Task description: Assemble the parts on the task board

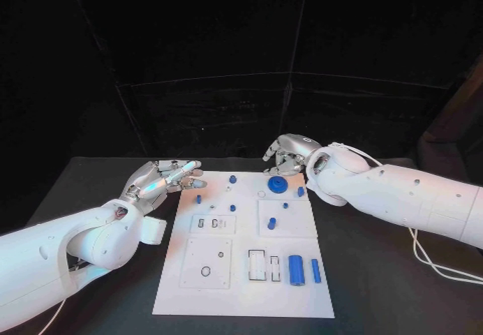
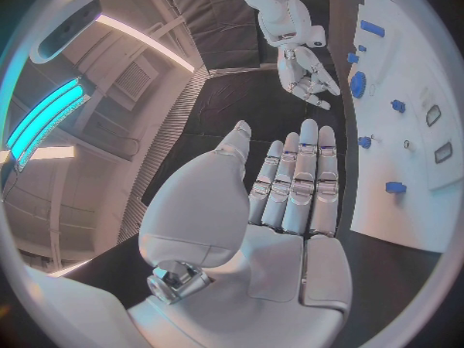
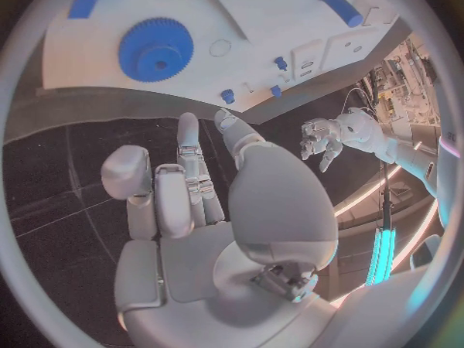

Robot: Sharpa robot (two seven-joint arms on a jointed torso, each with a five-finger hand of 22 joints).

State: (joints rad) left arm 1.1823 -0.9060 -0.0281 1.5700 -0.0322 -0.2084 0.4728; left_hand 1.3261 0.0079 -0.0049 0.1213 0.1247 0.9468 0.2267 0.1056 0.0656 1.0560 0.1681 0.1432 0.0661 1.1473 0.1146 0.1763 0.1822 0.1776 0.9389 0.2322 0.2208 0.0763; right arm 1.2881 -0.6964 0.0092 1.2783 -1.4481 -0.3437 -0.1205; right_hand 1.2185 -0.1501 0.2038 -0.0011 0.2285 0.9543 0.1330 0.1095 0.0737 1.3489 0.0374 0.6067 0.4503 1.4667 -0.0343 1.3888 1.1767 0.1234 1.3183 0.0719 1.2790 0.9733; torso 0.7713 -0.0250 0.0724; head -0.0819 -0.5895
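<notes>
The white task board lies in the middle of the black table. On its far part a blue gear lies flat, with several small blue pegs around it. A large blue cylinder and a thinner blue bar lie at the near right. My left hand hovers at the board's far left corner, fingers straight and together, holding nothing. My right hand hangs just beyond the far edge, behind the gear, fingers loosely bent and empty.
The board has slotted recess plates at its middle and near part, and a plate with a round hole. A white cable trails over the table at the right. Black curtains close off the back.
</notes>
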